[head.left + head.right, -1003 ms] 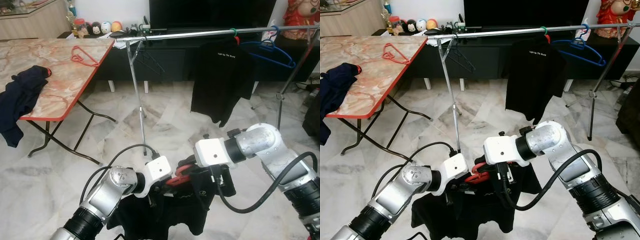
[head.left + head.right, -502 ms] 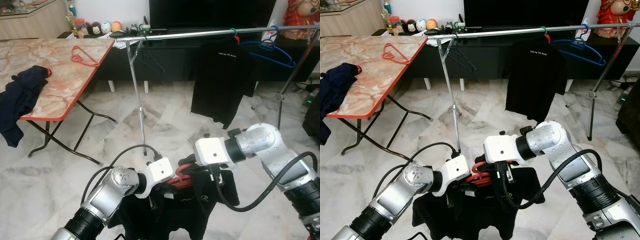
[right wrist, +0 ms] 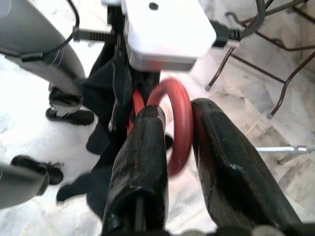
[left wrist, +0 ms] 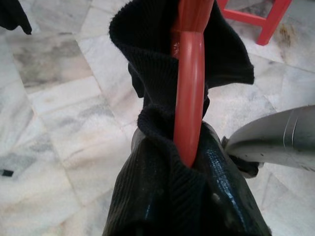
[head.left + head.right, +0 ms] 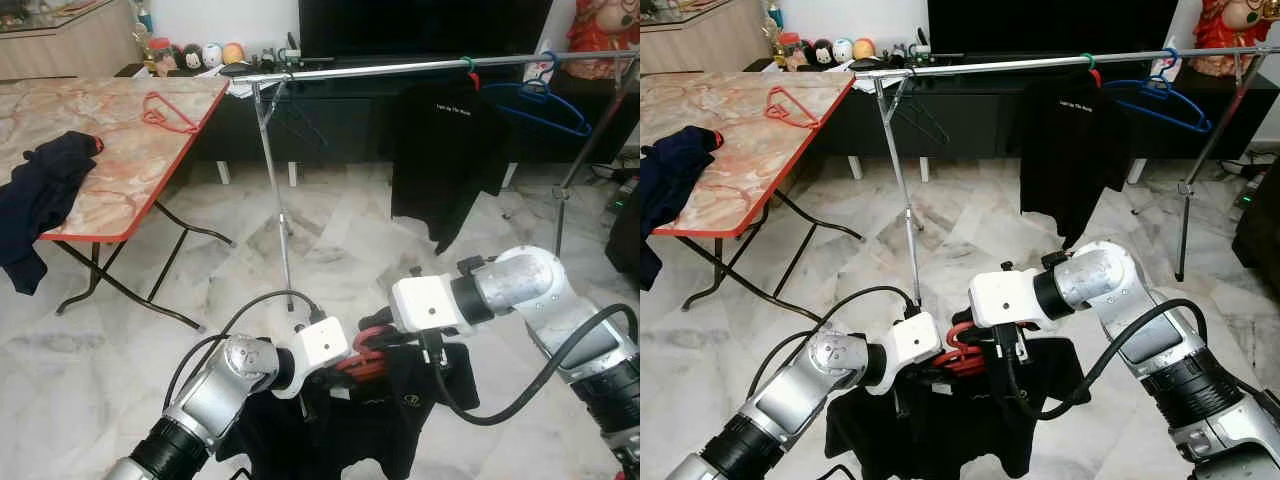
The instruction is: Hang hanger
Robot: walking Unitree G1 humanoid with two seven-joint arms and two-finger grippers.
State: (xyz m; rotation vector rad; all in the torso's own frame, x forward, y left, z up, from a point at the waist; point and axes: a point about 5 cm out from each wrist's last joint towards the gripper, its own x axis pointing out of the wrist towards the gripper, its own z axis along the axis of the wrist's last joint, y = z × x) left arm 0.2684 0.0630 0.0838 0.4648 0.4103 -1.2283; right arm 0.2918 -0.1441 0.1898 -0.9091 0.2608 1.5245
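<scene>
A red hanger (image 5: 366, 356) with a black shirt (image 5: 385, 425) draped on it hangs low in front of me, above the marble floor. My left gripper (image 4: 189, 157) is shut on the hanger's neck through the shirt's collar. From the other side, my right gripper (image 3: 177, 118) is open around the red hook, one finger on each side of it. Further off runs the metal clothes rail (image 5: 400, 68), well above both grippers.
The rail carries another black shirt (image 5: 445, 150), a blue hanger (image 5: 545, 105) and a black hanger (image 5: 300, 120). On the left, a folding table (image 5: 130, 160) holds a red hanger (image 5: 165, 110) and a dark blue garment (image 5: 40, 195). A TV cabinet stands behind the rail.
Only my left gripper keeps hold of the red hanger, which has barely shifted. The black shirt hanging on the rail has swung and turned a little.
</scene>
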